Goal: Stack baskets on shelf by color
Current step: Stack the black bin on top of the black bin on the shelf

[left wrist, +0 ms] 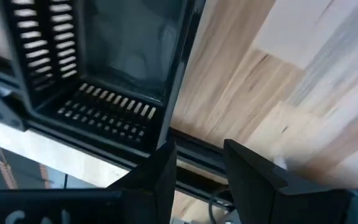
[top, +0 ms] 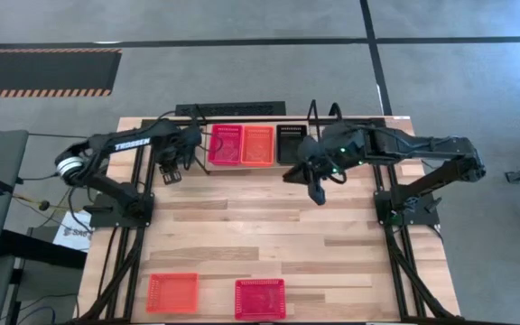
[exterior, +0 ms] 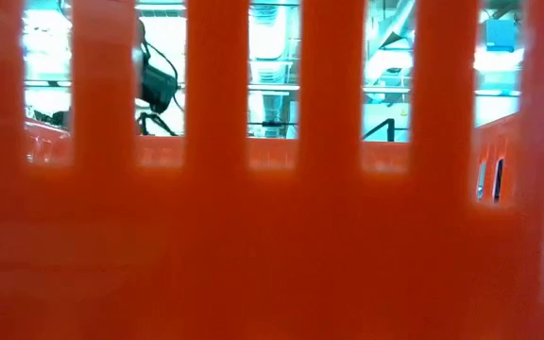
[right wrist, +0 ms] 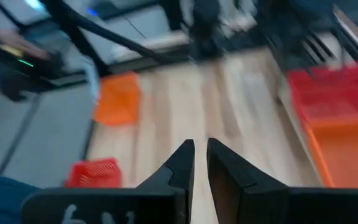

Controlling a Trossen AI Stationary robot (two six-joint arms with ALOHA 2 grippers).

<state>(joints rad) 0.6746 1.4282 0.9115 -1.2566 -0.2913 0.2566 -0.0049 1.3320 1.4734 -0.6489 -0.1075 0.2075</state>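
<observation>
On the shelf (top: 307, 153) at the table's far edge a red basket (top: 227, 144), an orange basket (top: 258, 144) and a black basket (top: 292, 143) stand side by side on their bottoms. Another orange basket (top: 171, 292) and another red basket (top: 260, 298) lie at the near edge. My left gripper (top: 171, 171) is open, left of the shelf's red basket. Its wrist view shows a black basket (left wrist: 104, 68) ahead of the left gripper (left wrist: 199, 162). My right gripper (top: 317, 191) is slightly open and empty, hovering just near of the shelf's black basket.
An orange basket wall (exterior: 272, 236) fills the low view, and the basket's far wall and the room show through its slots. Bare wood lies across the table's middle (top: 269, 235). A black power strip (top: 233, 109) lies behind the shelf. The arm bases stand at the table's left and right sides.
</observation>
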